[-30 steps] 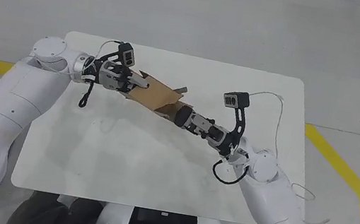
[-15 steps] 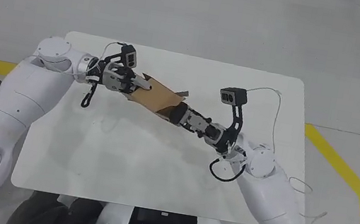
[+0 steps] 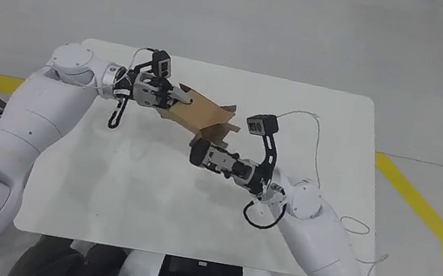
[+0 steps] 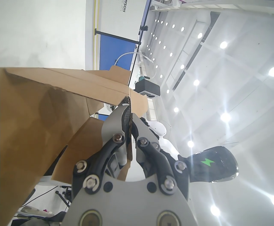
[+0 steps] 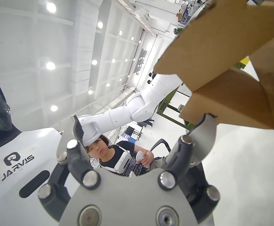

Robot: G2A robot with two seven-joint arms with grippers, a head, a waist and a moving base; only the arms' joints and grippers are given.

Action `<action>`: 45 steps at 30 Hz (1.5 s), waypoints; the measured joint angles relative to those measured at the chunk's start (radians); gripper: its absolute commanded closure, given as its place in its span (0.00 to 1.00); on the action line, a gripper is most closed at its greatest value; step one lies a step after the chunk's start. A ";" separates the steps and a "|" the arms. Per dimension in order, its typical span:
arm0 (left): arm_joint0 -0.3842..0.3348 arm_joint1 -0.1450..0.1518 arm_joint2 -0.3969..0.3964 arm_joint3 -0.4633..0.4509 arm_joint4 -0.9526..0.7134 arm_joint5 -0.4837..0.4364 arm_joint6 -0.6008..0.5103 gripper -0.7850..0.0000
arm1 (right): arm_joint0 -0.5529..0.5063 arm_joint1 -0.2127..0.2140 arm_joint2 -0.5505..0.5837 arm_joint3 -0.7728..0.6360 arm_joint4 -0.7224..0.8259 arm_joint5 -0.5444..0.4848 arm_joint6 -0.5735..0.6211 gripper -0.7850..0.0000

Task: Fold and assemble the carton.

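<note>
The carton [image 3: 203,116], half-opened with its flaps splayed, hangs in the air above the table [image 3: 324,155], a little toward 12 o'clock from the table's centre. The left pincer [image 3: 177,95] is at the carton's 10 o'clock end, clenched on the thin edge of one flap [image 4: 139,100]; that single pinch looks like the only thing carrying it. The right pincer [image 3: 198,153] sits at the carton's 6 o'clock side with its jaws spread and nothing between them. One of its fingers [image 5: 205,126] lies right at the rim of a lower panel, and I cannot tell whether it touches. The main risk is the hold: a push from the right arm could swing the carton around the pinched flap, bend that flap along the wrong line or tear it, or work it out of the jaws so the carton drops to the table. A second risk is the spread finger catching a raw edge and crumpling the panel instead of folding it on its score. Closing on two layers at once would also lock the flaps in the wrong order.
</note>
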 measured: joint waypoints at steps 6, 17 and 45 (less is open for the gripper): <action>0.008 -0.006 -0.012 -0.004 -0.001 -0.003 -0.004 1.00 | 0.023 -0.015 -0.033 0.013 -0.009 0.000 -0.028 0.00; 0.025 0.003 -0.075 0.019 -0.023 0.012 -0.055 1.00 | 0.005 -0.012 0.005 0.009 -0.049 -0.045 -0.053 0.00; 0.015 0.040 -0.047 -0.119 -0.109 0.112 -0.056 1.00 | -0.158 0.059 0.223 -0.071 -0.397 0.275 -0.197 0.00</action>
